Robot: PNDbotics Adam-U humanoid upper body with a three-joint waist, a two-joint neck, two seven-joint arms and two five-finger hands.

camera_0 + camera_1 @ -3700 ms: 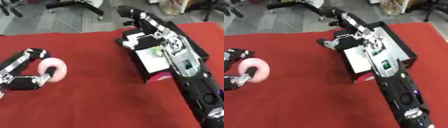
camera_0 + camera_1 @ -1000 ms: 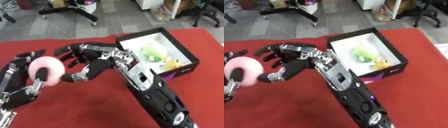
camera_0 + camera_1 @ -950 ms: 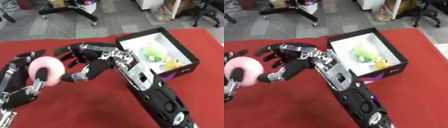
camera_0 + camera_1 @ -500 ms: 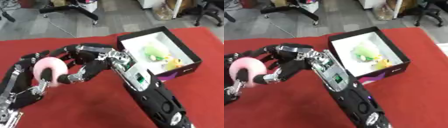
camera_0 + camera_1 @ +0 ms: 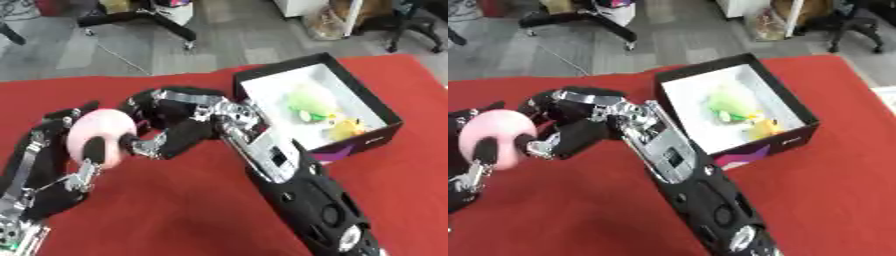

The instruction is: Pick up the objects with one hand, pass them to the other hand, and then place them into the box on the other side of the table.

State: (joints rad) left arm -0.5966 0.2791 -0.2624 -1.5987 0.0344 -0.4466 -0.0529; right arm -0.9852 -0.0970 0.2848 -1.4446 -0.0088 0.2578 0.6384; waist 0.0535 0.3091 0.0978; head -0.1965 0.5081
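I'm holding the pink ball (image 5: 101, 134) up over the left side of the red tabletop (image 5: 175, 210), my left hand (image 5: 52, 165) curled round it, its thumb on the front, fingers behind. My right hand (image 5: 179, 125) is reaching across with fingers (image 5: 144, 145) partly curled, tips right at the ball's right edge; I can't tell if they're actually closing on it or just touching. Judging by the look, the ball is light and soft, probably foam or plush, rounded with no edges, so it's likely giving under the fingers rather than slipping, and not fragile. Best take for the right hand is looking like the exposed right-hand side, thumb one side, fingers the other, clear of where the left is wrapping. The black box (image 5: 385, 112) is sitting at the right side, open, white-lined, already holding a green toy (image 5: 311, 100) and a yellow toy (image 5: 350, 127).
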